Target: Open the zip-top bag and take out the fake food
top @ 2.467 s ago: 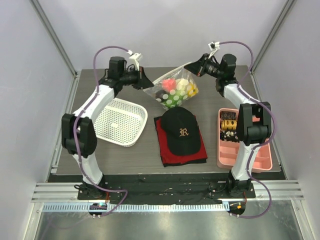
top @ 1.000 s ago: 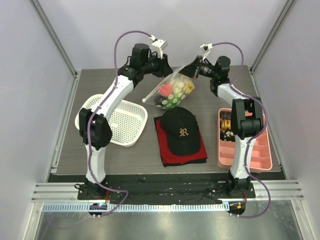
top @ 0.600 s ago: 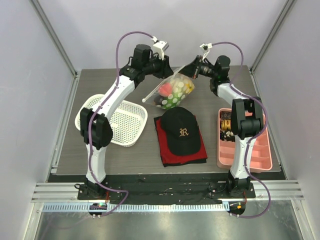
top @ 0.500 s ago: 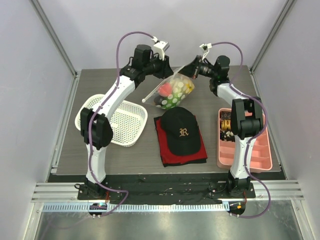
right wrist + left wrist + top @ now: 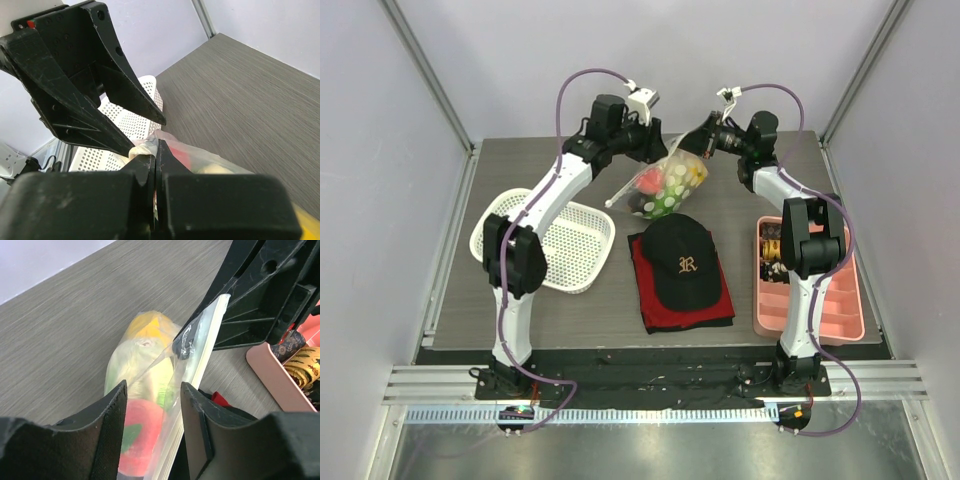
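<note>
The zip-top bag (image 5: 668, 187) hangs tilted over the far middle of the table (image 5: 520, 165), lifted by one top corner, its lower end sagging just beyond the cap (image 5: 680, 258); can't tell if it touches the tabletop. Its zip strip (image 5: 202, 347) looks shut w/ the fake food inside: in the left wrist view the peach (image 5: 142, 430) lies lowest, the leafy green piece (image 5: 131, 362) above it, the citrus (image 5: 145, 324) uppermost. The dark ball (image 5: 640, 198) shows only from above.

The right gripper (image 5: 708, 140) is pinched tight on the strip's corner, fingers together w/ plastic btwn them. The left gripper (image 5: 656, 146) faces it, fingers (image 5: 107, 435) spread, the strip's edge running btwn them, no pinch yet.

Step in hand, as I read it: get a 2nd grip on the mouth so it can be pulled apart. Best if the left closes on one lip only, near the right's hold w/o knocking it, high on the strip & not down where the food bulges. If each holds both layers, pulling only stretches the bag. Go slow, the film looks floppy & may slip. The white mesh basket's rim is right by the strip's lower end; the pink tray (image 5: 810, 300) sits well apart from the bag
</note>
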`<state>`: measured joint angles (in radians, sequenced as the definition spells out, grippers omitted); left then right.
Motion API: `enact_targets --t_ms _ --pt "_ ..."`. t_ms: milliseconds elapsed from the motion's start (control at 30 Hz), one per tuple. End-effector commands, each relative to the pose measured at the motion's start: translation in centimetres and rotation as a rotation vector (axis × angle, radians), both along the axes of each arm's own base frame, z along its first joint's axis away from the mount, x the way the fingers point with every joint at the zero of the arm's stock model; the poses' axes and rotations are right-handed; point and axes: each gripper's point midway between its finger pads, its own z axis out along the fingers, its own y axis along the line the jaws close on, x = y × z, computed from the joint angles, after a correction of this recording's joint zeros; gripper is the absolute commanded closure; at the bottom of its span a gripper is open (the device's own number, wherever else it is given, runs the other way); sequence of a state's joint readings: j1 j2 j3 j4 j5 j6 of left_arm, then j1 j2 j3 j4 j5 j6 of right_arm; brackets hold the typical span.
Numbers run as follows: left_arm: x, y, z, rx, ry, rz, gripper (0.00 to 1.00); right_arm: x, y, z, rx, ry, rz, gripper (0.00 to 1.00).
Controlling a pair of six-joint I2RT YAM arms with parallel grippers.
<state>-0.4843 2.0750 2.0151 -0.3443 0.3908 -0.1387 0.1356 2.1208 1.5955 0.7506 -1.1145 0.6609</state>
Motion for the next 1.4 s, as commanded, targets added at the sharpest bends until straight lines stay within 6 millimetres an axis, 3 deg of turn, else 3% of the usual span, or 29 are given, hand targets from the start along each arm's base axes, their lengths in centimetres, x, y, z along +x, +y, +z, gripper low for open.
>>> enact_targets --t_ms 0,333,533,667,767,867,967,1033,1100,1133,1200,1233,1300,1333,1367 --pt "-0.3 -0.1 1.8 -0.003 -0.037 -0.005 0.52 -0.8 0.6 4.2 0.034 -0.108 0.018 0.99" --pt "-1.4 0.9 2.6 -0.016 -0.055 0.021 0.35 -1.0 0.7 3.8 0.045 -0.089 0.034 0.99" --pt "-1.6 1.8 0.8 0.039 -0.038 0.046 0.34 -0.9 0.8 3.9 0.054 -0.087 0.039 0.98" --pt "-1.8 2.5 0.8 0.05 -0.052 0.072 0.36 -1.1 0.8 3.8 0.054 -0.083 0.044 0.99" --pt "-1.5 3.0 0.5 0.069 -0.053 0.101 0.44 -1.1 0.9 3.7 0.057 -0.077 0.047 0.99" --pt "-1.2 3.3 0.2 0.087 -0.045 0.121 0.62 -1.2 1.1 3.7 0.058 -0.076 0.047 0.98" --pt "-1.1 3.4 0.2 0.092 -0.036 0.126 0.95 -1.1 1.2 3.7 0.062 -0.065 0.034 0.99" --pt "-1.1 3.4 1.0 0.082 -0.037 0.13 1.0 -0.3 1.3 3.4 0.056 0.012 -0.014 0.98" --pt "-1.3 3.4 1.3 0.073 -0.017 0.135 1.0 1.8 0.7 3.7 0.029 0.056 -0.165 0.84" --pt "-1.3 3.3 1.4 0.069 -0.004 0.139 1.0 1.5 1.3 2.4 -0.013 0.152 -0.175 0.82" --pt "-1.3 3.5 2.4 0.046 0.012 0.146 1.0 1.7 1.4 3.6 -0.058 0.122 -0.261 0.59" --pt "-1.5 3.3 2.8 0.013 0.037 0.15 1.0 1.3 1.4 2.4 -0.106 0.2 -0.296 0.52" --pt "-1.4 3.6 3.6 -0.03 0.062 0.165 1.0 2.4 -0.8 3.0 -0.119 0.272 -0.495 0.36" --pt "-1.5 3.5 3.7 -0.072 0.101 0.169 1.0 2.1 -2.0 1.1 -0.16 0.39 -0.576 0.28" --pt "-1.6 3.6 4.0 -0.103 0.123 0.174 1.0 2.1 -3.0 0.4 -0.166 0.45 -0.636 0.26"
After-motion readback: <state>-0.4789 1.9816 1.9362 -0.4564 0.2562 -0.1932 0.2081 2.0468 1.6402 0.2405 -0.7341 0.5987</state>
